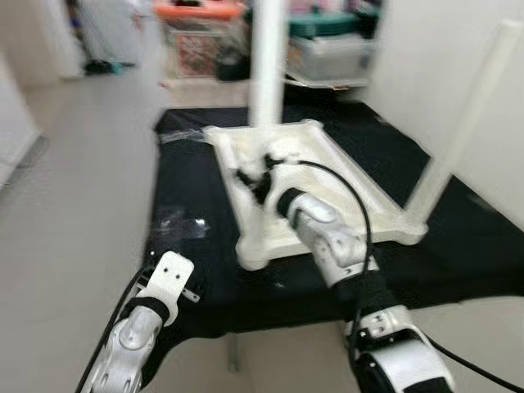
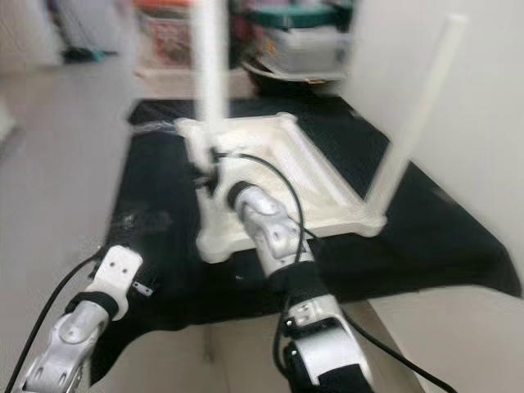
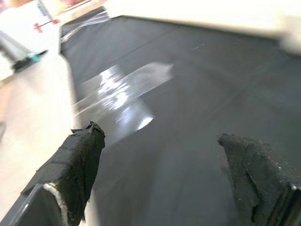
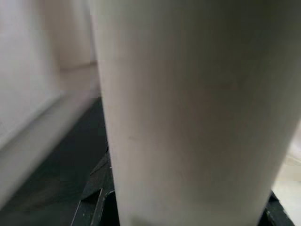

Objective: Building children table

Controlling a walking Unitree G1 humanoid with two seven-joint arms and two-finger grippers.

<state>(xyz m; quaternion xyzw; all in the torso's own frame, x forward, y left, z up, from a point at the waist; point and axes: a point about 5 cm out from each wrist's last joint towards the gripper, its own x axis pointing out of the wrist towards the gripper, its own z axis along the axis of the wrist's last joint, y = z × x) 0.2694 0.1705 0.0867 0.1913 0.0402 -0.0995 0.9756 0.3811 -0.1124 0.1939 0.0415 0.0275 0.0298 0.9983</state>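
A white children's table top [image 1: 344, 184] lies upside down on a black cloth [image 1: 192, 184]. One white leg [image 1: 267, 65] stands upright at its near left corner, and another leg [image 1: 467, 123] rises from its near right corner. My right gripper [image 1: 256, 174] reaches across the top to the near left leg. In the right wrist view that leg [image 4: 197, 113] sits very close between the black fingers [image 4: 94, 207], gripped. My left gripper [image 3: 159, 134] hangs open and empty over the cloth's near left part.
Clear tape lies on the cloth [image 3: 211, 94] ahead of the left gripper. Storage boxes [image 1: 201, 37] stand on the floor behind the table. A white wall [image 1: 442, 49] runs along the right. Pale floor [image 1: 74, 205] lies to the left.
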